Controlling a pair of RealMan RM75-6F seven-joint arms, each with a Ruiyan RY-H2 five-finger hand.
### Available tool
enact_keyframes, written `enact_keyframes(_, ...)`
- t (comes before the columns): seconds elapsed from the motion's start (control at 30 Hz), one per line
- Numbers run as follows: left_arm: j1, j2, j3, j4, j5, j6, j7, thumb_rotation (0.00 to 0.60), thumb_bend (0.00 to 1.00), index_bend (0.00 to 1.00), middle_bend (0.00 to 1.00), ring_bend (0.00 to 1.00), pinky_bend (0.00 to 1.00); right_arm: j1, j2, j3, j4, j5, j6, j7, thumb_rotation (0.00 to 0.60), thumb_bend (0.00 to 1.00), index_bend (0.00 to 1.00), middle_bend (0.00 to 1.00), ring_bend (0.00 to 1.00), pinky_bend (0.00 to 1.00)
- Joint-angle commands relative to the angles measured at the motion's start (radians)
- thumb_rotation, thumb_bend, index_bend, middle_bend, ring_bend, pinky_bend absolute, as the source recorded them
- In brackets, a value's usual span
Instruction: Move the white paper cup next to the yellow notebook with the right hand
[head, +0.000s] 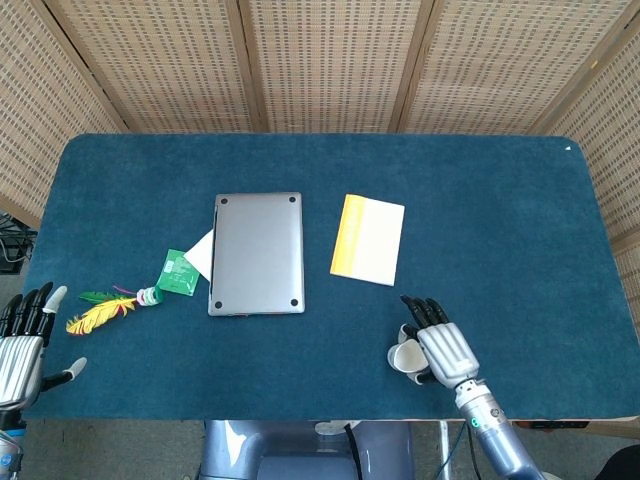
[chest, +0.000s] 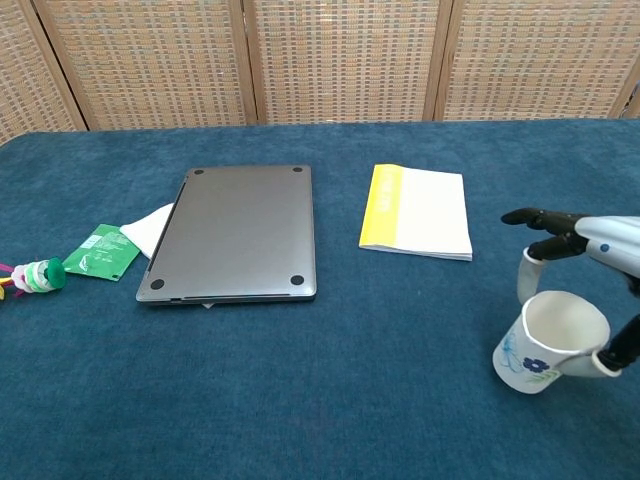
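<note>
The white paper cup (chest: 545, 345) with a blue flower print stands tilted toward the right near the table's front right edge. My right hand (chest: 590, 240) reaches over it; its thumb presses the cup's near rim and one finger comes down behind it, while the other fingers stretch forward. In the head view the cup (head: 403, 357) peeks out from the left side of the right hand (head: 445, 350). The yellow notebook (head: 368, 239) lies closed farther back, apart from the cup, and shows in the chest view too (chest: 418, 212). My left hand (head: 20, 345) hangs at the front left corner with its fingers apart and nothing in it.
A closed grey laptop (head: 257, 252) lies left of the notebook. A white sheet and a green card (head: 178, 272) stick out from its left side. A yellow-and-green feather toy (head: 100, 312) lies near the left hand. Blue cloth (head: 500, 220) covers the table.
</note>
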Motion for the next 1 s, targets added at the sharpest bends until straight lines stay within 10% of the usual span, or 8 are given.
enact_keyframes(0.03,0.000,0.000,0.000,0.000,0.000,0.000,0.000,0.600,0.15,0.00,0.00,0.00,0.00,0.016,0.003,0.026,-0.014,0.002,-0.007,0.046,0.600,0.23,0.48,0.00,0.00,0.00)
enact_keyframes(0.57,-0.003,-0.003,-0.001,0.002,-0.005,-0.005,0.002,0.600,0.15,0.00,0.00,0.00,0.00,0.141,-0.035,0.211,0.021,0.241,-0.120,0.211,0.600,0.23,0.48,0.00,0.00,0.00)
enact_keyframes(1.0,-0.006,-0.008,0.001,0.007,-0.004,-0.010,0.007,0.600,0.15,0.00,0.00,0.00,0.00,0.195,-0.136,0.260,0.217,0.361,-0.174,0.325,0.600,0.23,0.48,0.00,0.00,0.00)
